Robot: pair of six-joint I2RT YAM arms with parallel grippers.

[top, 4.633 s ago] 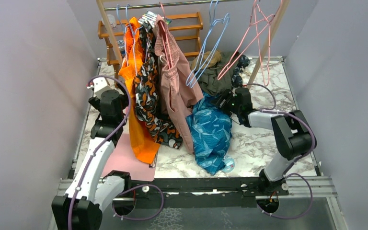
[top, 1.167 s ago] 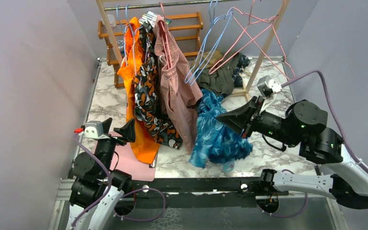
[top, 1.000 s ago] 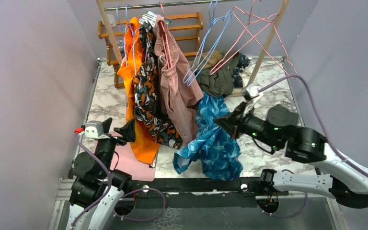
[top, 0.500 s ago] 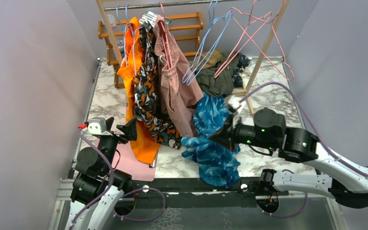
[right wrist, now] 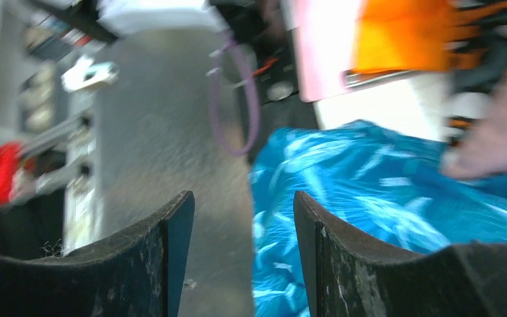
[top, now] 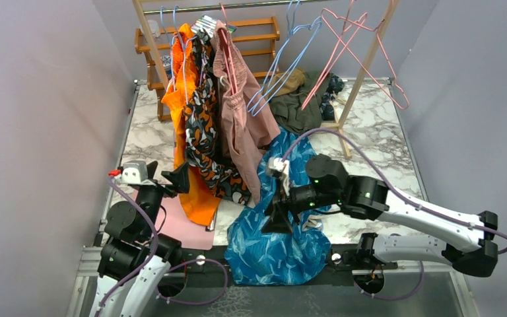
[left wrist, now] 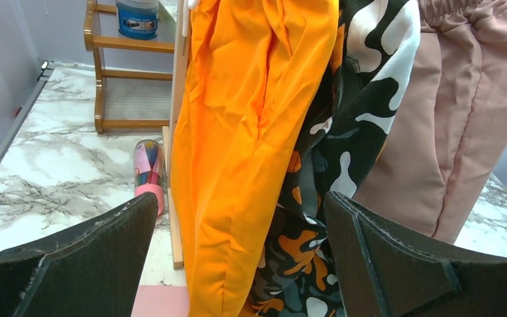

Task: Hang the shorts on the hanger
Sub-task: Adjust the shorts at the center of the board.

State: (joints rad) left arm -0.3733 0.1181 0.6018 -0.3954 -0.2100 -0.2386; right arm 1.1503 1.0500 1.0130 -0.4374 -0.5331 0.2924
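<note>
Your right gripper [right wrist: 242,198] has its fingers apart with nothing between them. The shorts [top: 274,254] lie just below and ahead of its tips, a thin, limp, leaf-printed spread sagging over the near edge of the table [top: 383,132], with no clear long axis. Your left gripper [left wrist: 241,198], gaping wide, is farther off. The wiry pink hanger [top: 391,69] hangs well behind the right gripper.
</note>
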